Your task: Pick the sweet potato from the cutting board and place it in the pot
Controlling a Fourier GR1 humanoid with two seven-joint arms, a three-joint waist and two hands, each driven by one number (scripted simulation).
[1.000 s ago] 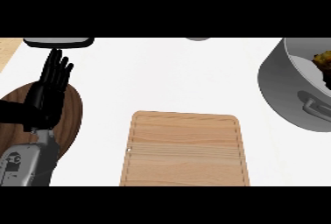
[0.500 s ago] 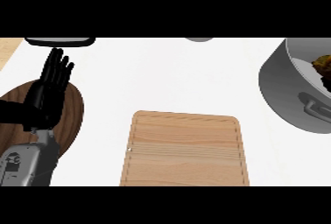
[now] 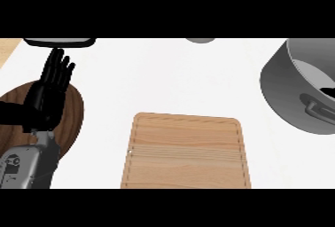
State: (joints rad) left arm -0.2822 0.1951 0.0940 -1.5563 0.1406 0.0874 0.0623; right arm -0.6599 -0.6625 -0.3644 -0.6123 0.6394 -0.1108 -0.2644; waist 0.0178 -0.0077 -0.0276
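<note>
Yellow-brown lump gone from pot (image 3: 282, 88); dark shape at its right edge, maybe right hand (image 3: 326, 93), grip can't tell. Sweet potato unseen, cutting board (image 3: 186, 153) bare. Left hand (image 3: 47, 98) flat open, empty. Suggest straight-up withdrawal, clear of rim.

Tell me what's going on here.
Nothing is being handled in view. The left hand rests open, fingers up, at the left over a dark wooden disc. The cutting board holds no sweet potato. The grey pot stands at the right; a black shape inside it may be the right hand, but that cannot be told.
</note>
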